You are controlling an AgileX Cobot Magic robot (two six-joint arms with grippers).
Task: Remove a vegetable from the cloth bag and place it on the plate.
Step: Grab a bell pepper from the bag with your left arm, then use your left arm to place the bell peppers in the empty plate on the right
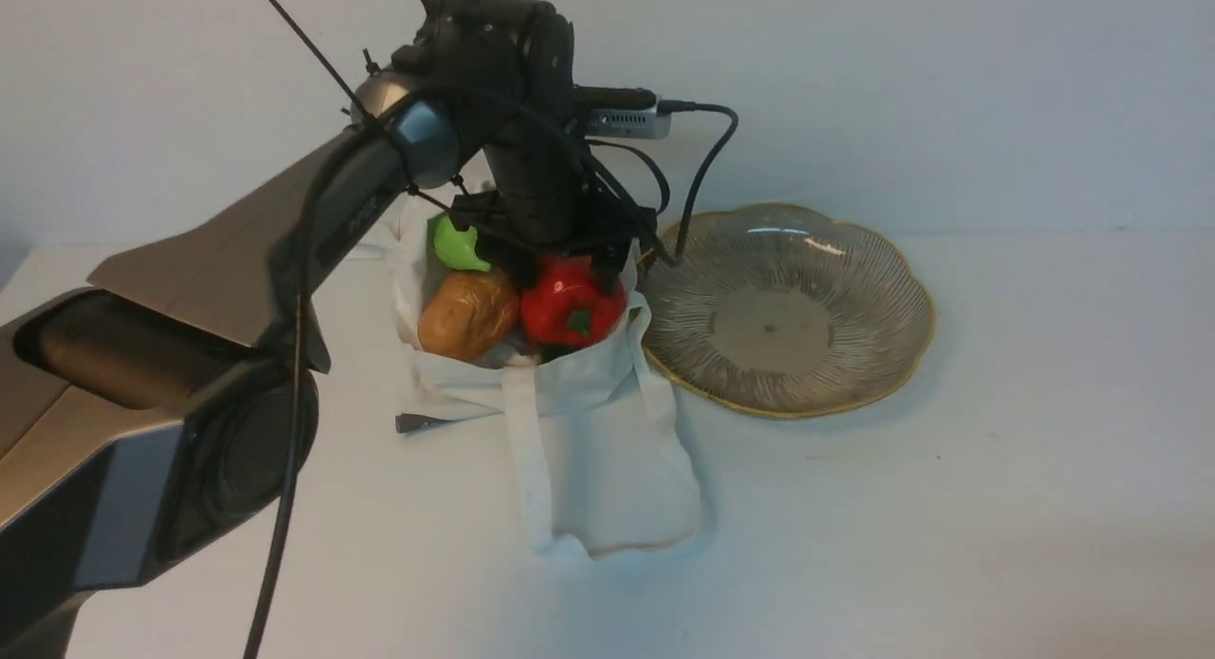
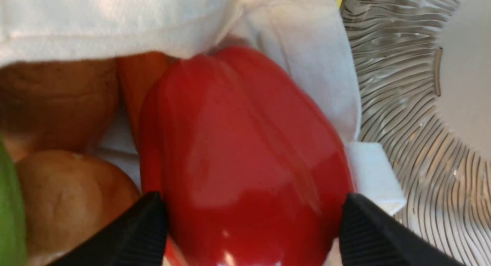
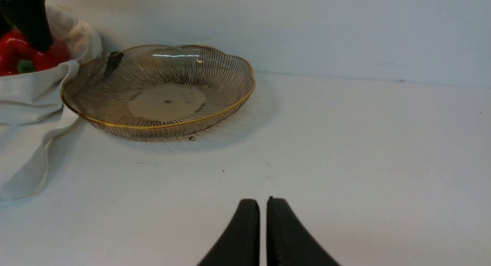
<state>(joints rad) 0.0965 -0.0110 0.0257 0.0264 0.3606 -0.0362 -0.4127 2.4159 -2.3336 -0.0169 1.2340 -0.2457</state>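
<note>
Red pepper (image 1: 570, 303) lies beyond our right end effector (image 3: 262, 204), which hangs over the desk (image 1: 949, 498), pinched together on nothing. It sits in the cloth bag's (image 1: 607, 450) mouth beside a potato (image 1: 468, 312). Our left end effector (image 2: 253, 199) straddles it, jaws spread wide at its flanks. Just right of the bag stands the plate (image 1: 854, 279).

In the front view we find the cloth bag (image 1: 607, 431) left of centre on the table (image 1: 997, 498), with the plate (image 1: 788, 308) just to its right, rim against the bag's side. In the bag's mouth the bell pepper (image 1: 570, 303) sits right of the potato (image 1: 468, 314). The left gripper (image 2: 251, 216) hangs above the pepper, its fingers (image 2: 134, 235) on either side. The right gripper (image 3: 262, 227) is over bare table, apart from the plate.
</note>
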